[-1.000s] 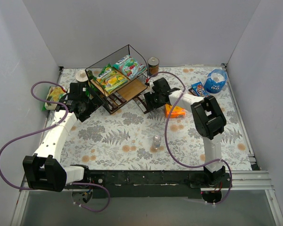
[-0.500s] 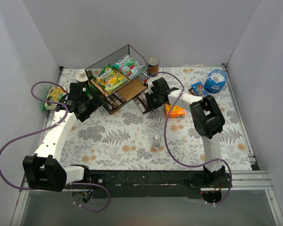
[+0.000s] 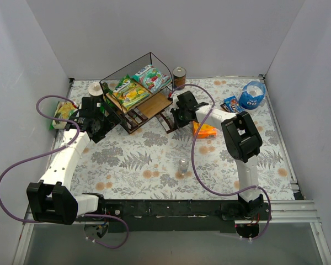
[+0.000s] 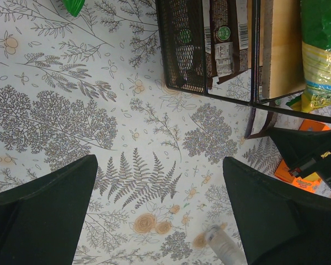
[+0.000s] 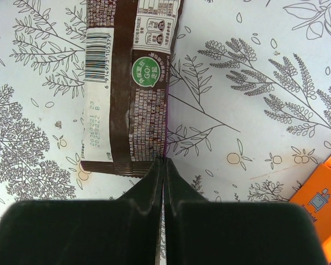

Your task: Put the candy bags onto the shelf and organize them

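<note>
From above, the shelf (image 3: 139, 98) stands tilted at the back of the flower-patterned counter (image 3: 143, 160). A green-yellow bag (image 3: 129, 93) and a teal-white bag (image 3: 150, 77) lie side by side on its upper board. The left tool (image 3: 101, 125) sits just beside the shelf's left end and the right tool (image 3: 176, 117) just beside its right end. An orange box (image 3: 205, 131) lies close by the right arm. Further right, a small blue pack (image 3: 231, 104) rests next to a blue pouch (image 3: 252, 95) with eyes.

In the left wrist view, the left tool (image 4: 159, 165) has its fingers (image 4: 44, 204) spread wide, with nothing between them but patterned counter (image 4: 71, 110). Ahead are the shelf's black mesh end (image 4: 182, 49), a dark brown wrapper (image 4: 226, 33) just past it, and the green-yellow bag (image 4: 320, 49) on the wooden board.

In the right wrist view, the right tool (image 5: 164, 163) has its fingers pressed tightly together. Their tips touch the near corner of the dark brown wrapper (image 5: 132, 83), which lies flat on the counter (image 5: 254, 127), barcode up. Whether they pinch its thin edge I cannot tell. The orange box (image 5: 320, 187) pokes in at the right.
</note>
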Controlling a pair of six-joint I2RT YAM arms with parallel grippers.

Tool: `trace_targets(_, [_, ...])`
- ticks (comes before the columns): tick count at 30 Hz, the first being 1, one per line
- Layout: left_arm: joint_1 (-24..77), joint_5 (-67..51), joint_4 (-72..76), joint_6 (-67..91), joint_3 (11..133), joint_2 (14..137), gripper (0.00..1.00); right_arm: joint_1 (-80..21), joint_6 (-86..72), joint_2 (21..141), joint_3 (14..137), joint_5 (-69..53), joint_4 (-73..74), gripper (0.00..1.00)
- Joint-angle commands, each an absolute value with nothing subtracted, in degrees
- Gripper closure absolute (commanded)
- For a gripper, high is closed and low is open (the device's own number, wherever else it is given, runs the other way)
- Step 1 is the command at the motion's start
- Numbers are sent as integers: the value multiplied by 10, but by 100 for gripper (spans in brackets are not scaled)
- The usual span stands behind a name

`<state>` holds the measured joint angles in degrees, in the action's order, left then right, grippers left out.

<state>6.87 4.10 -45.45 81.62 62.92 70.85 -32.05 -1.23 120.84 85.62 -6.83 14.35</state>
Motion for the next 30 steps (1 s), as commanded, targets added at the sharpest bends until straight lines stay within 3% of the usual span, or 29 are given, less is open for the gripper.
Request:
trace_targets(1, [69, 49, -460, 810, 634, 708, 2, -322, -5, 1184, 857, -47, 148, 99])
trace_targets(14, [69, 49, -456, 811, 635, 709, 2, -345, 55, 1048, 804, -42, 46, 99])
trace_targets(23, [69, 55, -461, 809, 641, 708, 2, -357, 58, 1062, 838, -36, 34, 99])
trace_targets(24, [69, 55, -461, 809, 641, 709, 2, -357, 54, 1071, 850, -32, 63, 81])
trace_targets(27, [69, 56, -461, 809, 642, 709, 2, -357, 37, 1113, 885, -3, 111, 48])
trace_targets(30, [69, 57, -463, 809, 641, 708, 2, -358, 15, 1128, 874, -3, 113, 35])
